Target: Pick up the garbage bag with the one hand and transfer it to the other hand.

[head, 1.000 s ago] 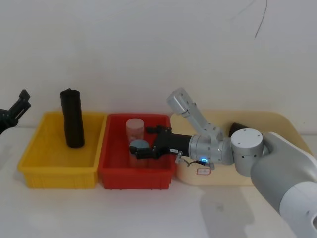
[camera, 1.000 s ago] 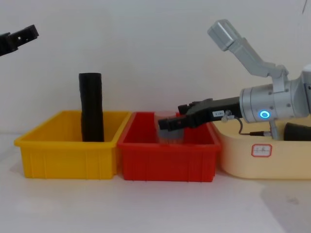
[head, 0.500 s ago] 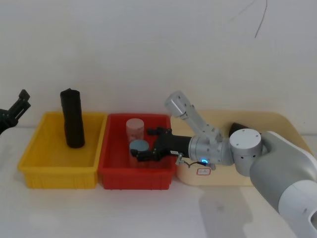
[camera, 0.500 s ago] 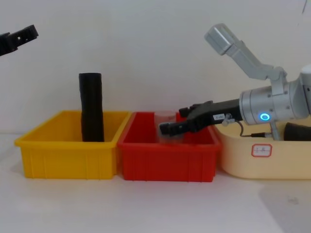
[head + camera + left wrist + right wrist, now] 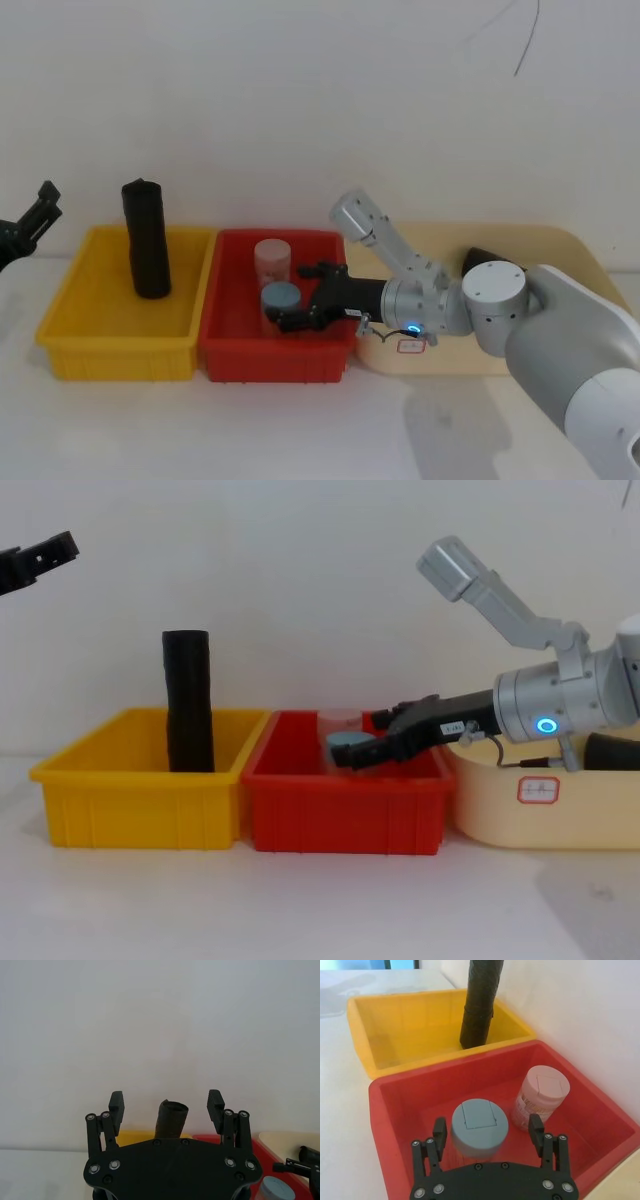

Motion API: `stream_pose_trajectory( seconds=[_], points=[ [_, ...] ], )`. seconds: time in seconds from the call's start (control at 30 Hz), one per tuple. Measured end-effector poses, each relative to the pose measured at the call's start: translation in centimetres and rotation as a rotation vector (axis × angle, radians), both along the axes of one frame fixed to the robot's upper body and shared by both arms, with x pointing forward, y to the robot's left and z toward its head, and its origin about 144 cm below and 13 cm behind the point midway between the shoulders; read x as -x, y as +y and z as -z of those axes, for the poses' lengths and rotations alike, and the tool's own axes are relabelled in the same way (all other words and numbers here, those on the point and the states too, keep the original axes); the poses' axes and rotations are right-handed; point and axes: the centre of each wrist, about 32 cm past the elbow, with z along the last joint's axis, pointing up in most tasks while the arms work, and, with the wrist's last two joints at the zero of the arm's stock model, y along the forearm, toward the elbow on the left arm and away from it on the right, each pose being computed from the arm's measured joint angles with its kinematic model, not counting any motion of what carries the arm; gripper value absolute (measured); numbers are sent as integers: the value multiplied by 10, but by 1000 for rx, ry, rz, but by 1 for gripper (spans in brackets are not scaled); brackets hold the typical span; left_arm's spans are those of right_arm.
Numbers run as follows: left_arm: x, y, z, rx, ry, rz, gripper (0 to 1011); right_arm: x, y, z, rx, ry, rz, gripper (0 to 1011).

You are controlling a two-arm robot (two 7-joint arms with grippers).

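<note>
The garbage bag (image 5: pixel 482 254) is the black roll standing upright in the yellow bin, in plain view. No label can be seen on it. My right gripper (image 5: pixel 292 297), on the arm with the blue ring, reaches low into the red bin (image 5: pixel 275 362). It stands open (image 5: pixel 488 1130) with a finger on each side of a blue-lidded jar (image 5: pixel 480 1127). My left gripper (image 5: pixel 40 208) hangs raised at the far left, open (image 5: pixel 166 1105) and holding nothing.
The garbage bag, a plain black roll (image 5: pixel 147 240), stands upright in the yellow bin (image 5: pixel 115 357), left of the red bin. A pink-lidded jar (image 5: pixel 272 258) sits behind the blue-lidded one. The three containers stand in a row against the white wall, with bare table in front.
My right gripper has dropped lower into the red bin and now straddles the blue-lidded jar. The left gripper has not moved.
</note>
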Motion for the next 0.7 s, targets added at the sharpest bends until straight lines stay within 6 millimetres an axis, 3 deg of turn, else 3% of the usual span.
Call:
stream_pose_trajectory(
  seconds=[0.7],
  points=[
    [0,0,0,0,0,0,1001,0,2,1,-5,14,-1,1001]
  ],
)
